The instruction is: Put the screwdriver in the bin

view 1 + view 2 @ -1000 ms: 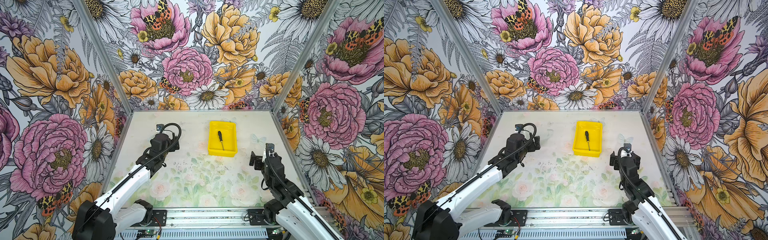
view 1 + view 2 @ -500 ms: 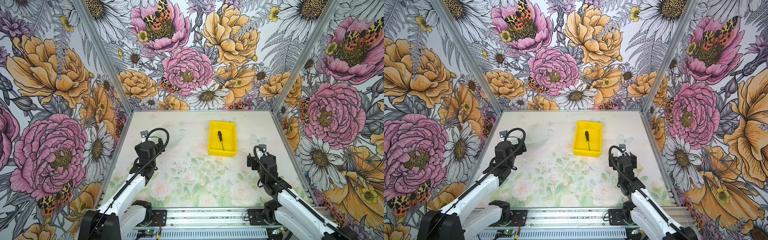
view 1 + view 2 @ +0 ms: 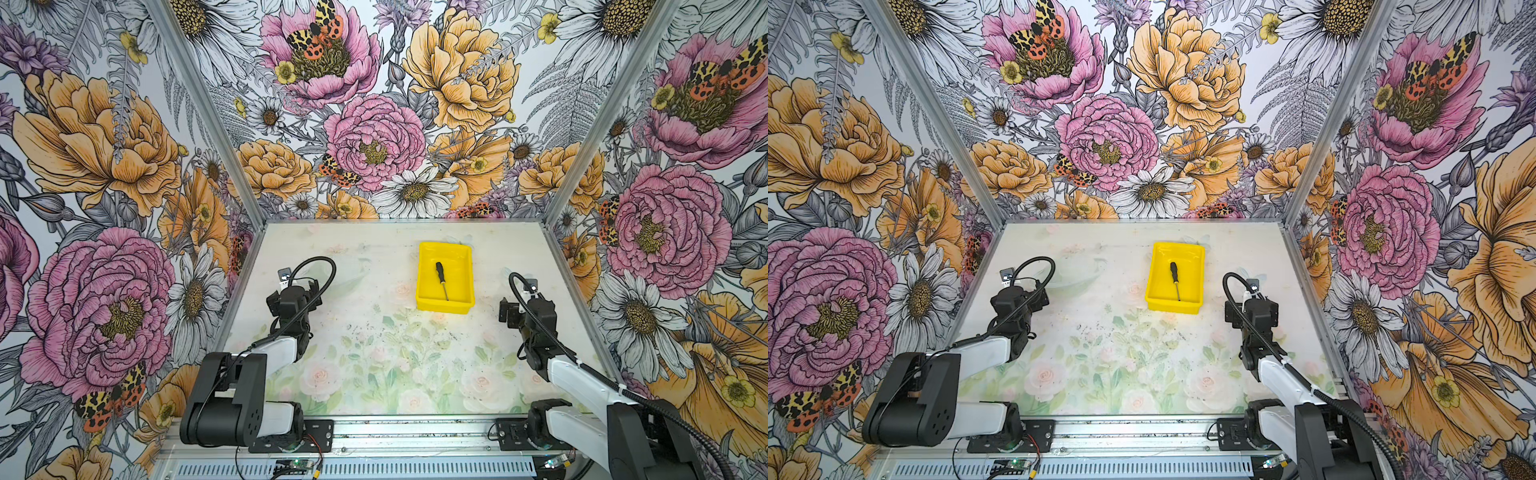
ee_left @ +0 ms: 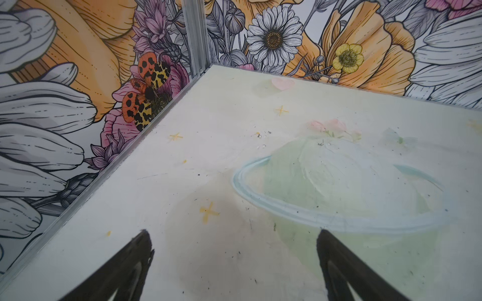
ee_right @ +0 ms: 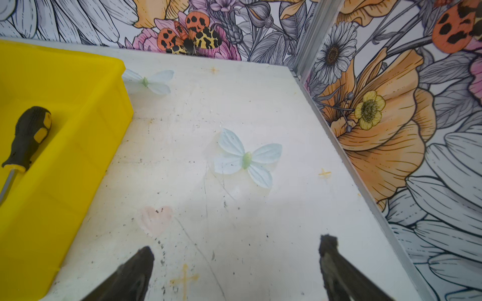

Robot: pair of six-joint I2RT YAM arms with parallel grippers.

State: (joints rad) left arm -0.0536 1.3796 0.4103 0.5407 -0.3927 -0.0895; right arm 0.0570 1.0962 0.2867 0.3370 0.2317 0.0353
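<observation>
The screwdriver [image 3: 441, 278] lies flat inside the bin [image 3: 444, 305], handle toward its far wall; it looks light, stiff, best gripped at the ribbed handle. Left gripper [image 4: 232, 234] and right gripper [image 5: 236, 245] flank the bin, jaws spread, holding nothing

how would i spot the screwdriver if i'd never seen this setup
Find the pale painted table walled by flower prints; toward its far side sits a bright yellow bin. Lying flat inside it is the screwdriver: black handle with yellow accents, thin metal shaft, the only thing in the bin.
</observation>
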